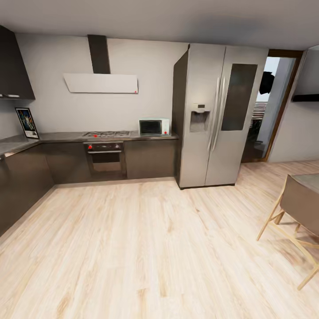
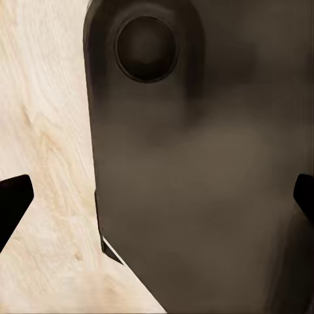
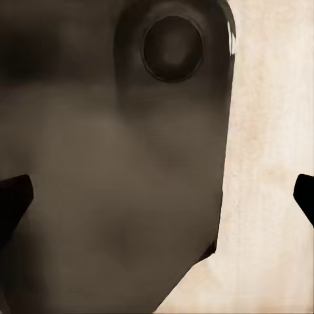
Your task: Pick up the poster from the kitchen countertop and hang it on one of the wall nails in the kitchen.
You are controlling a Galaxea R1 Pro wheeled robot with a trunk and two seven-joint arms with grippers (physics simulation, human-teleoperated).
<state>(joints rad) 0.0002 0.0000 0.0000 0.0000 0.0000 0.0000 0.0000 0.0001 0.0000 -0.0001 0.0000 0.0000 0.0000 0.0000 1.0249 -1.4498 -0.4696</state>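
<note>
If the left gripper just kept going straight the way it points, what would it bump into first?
Most likely the robot's own dark body, which lies right ahead of the left gripper between its open jaws. The wooden floor lies off to one side. How near that dark body is, I cannot tell.

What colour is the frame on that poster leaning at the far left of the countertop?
Black, around a white border and dark blue artwork on the upright rectangular poster; the head view shows it best.

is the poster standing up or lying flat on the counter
Standing upright. In the head view the poster stands on its bottom edge on the kitchen countertop in the corner, close against the wall, its artwork facing the room.
</note>
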